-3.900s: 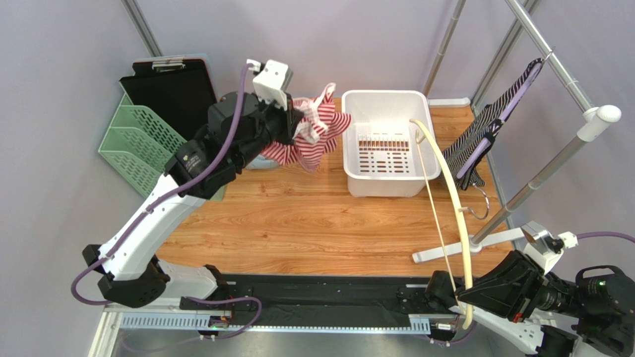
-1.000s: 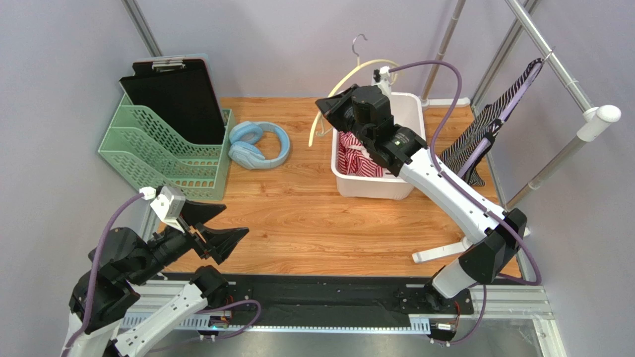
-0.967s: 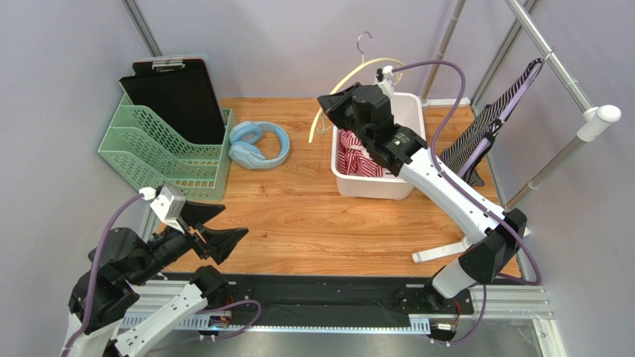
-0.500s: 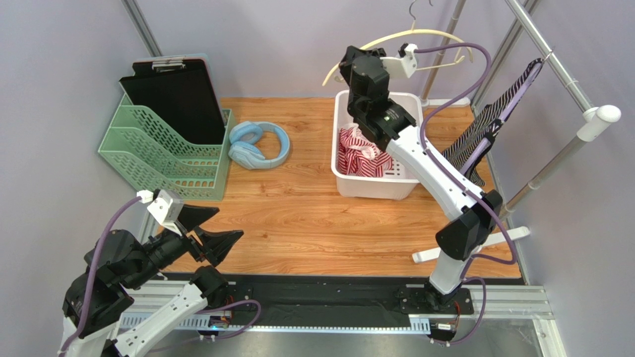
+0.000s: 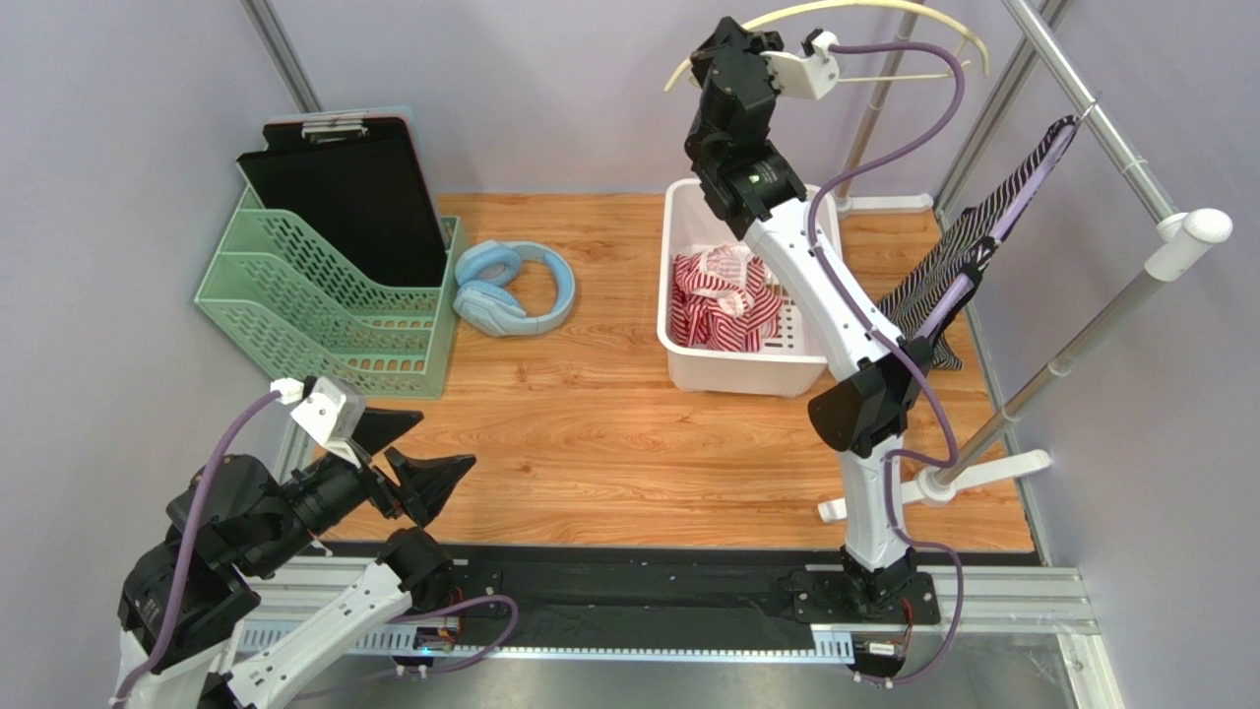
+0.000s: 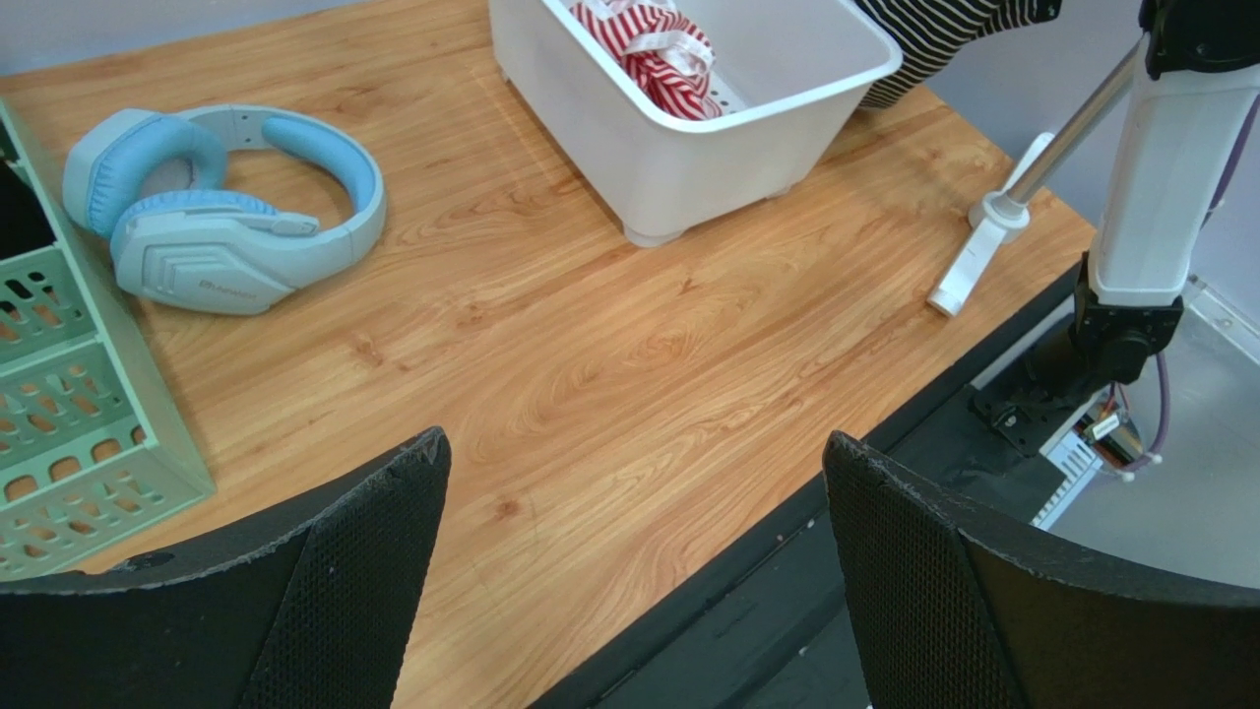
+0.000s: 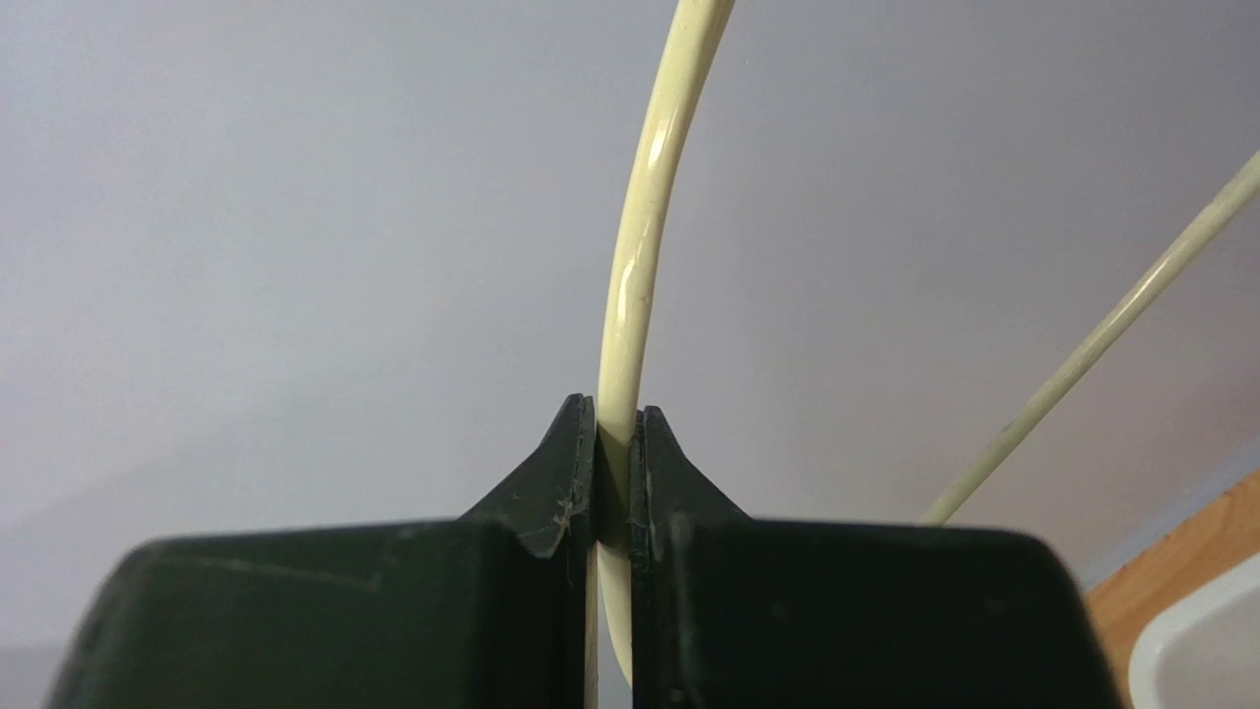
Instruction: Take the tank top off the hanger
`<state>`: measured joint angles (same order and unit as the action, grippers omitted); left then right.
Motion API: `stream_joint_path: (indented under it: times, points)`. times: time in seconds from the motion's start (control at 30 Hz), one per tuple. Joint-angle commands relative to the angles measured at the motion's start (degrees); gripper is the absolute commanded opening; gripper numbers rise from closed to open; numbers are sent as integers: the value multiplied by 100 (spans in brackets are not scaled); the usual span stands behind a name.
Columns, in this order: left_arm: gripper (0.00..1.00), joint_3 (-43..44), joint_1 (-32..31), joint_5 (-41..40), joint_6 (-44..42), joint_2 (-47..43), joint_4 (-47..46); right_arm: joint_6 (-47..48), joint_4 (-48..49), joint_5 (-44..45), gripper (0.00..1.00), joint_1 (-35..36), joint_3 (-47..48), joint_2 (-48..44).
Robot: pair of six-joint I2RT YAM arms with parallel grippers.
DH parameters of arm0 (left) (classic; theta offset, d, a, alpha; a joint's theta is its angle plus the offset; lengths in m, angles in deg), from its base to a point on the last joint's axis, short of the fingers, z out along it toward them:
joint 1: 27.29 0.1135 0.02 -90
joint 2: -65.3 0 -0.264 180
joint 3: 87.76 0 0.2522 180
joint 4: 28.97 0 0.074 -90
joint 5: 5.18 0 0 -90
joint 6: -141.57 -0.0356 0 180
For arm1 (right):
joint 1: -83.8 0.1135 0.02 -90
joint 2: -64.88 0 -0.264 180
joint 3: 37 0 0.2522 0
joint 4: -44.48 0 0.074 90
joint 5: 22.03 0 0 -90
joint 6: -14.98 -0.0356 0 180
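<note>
Right pincer [image 7: 614, 470] is clamped on the bare cream hanger [image 7: 633, 281], held high at the far side. The red-striped tank top [image 5: 720, 300] lies in the white bin [image 5: 740, 372]. Left pincer [image 6: 633, 458] hangs apart, near. Removal looks done; next, park the hanger.

Probably a robotics lab test cell: plain grey walls [image 5: 119, 177] enclose a wooden table [image 5: 592, 429]; a black mounting rail [image 5: 621, 598] runs along 6 o'clock.
</note>
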<state>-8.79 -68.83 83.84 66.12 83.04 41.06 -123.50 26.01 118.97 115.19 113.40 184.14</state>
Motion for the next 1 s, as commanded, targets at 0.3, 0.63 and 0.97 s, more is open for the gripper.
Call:
stream_joint_path:
  times: [0.3,0.63,0.97]
  points:
    - [99,36,23,-70,-356,397,-2,77,902,129,0,-714,723,326]
    - [99,-17,23,27,-382,652,-248,-662,568,-46,0,-1267,820,440]
    - [99,-44,23,194,-286,731,-380,-1505,-39,-266,0,-1619,952,501]
